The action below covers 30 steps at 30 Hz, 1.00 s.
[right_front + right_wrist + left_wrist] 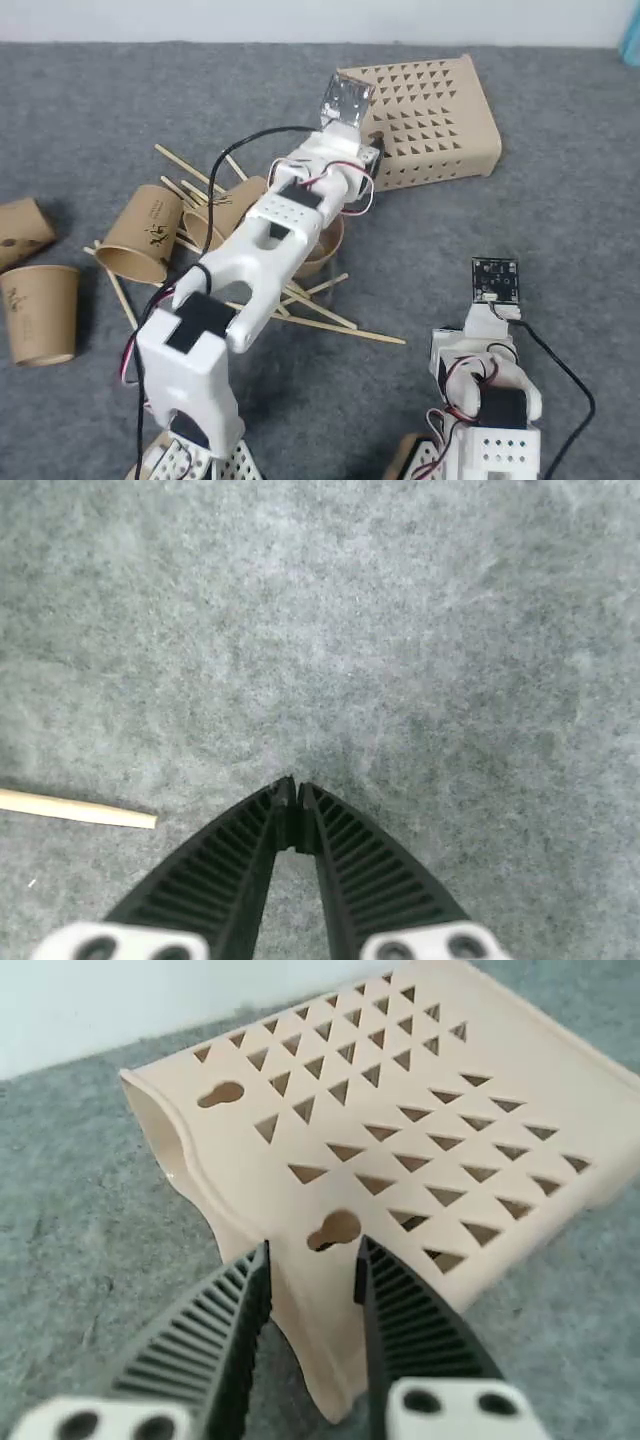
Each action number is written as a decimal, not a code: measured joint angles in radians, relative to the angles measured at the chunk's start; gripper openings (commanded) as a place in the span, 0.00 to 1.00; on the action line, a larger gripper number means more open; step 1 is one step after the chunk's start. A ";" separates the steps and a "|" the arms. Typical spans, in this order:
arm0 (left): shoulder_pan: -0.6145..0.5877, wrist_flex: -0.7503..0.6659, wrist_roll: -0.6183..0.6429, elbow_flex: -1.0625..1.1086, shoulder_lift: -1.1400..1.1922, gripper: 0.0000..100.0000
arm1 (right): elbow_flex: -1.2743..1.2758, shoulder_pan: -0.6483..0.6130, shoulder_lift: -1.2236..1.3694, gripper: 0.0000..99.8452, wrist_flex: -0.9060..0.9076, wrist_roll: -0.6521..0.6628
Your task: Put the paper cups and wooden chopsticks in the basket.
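Observation:
The beige basket [440, 110] with triangular holes lies on its side at the back right. My left gripper [310, 1250] is partly closed, its fingers on either side of a corner edge of the basket [400, 1130]. Several paper cups lie on the left: one upright-looking cup [38, 312], one at the edge [20, 232], one on its side [145, 235], and another [230, 205] beside the left arm. Wooden chopsticks [330, 322] are scattered under and around that arm. My right gripper [297, 788] is shut over bare carpet, near a chopstick end [80, 809].
The grey carpet [560, 230] covers the whole work area. The left arm [270, 235] stretches diagonally over the cups and chopsticks. The right arm [485, 390] is folded at the front right, with open floor between it and the basket.

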 measured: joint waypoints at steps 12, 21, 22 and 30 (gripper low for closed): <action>0.095 -0.040 0.038 -0.058 0.061 0.13 | 0.000 0.000 0.000 0.01 0.000 0.000; 0.130 -0.150 0.158 -0.058 0.074 0.13 | 0.000 0.000 0.000 0.01 0.000 0.000; 0.130 -0.152 0.160 -0.058 0.074 0.13 | 0.000 0.000 0.000 0.01 0.000 0.000; 0.044 0.078 0.163 -0.055 -0.181 0.13 | 0.000 0.000 0.000 0.01 0.000 0.000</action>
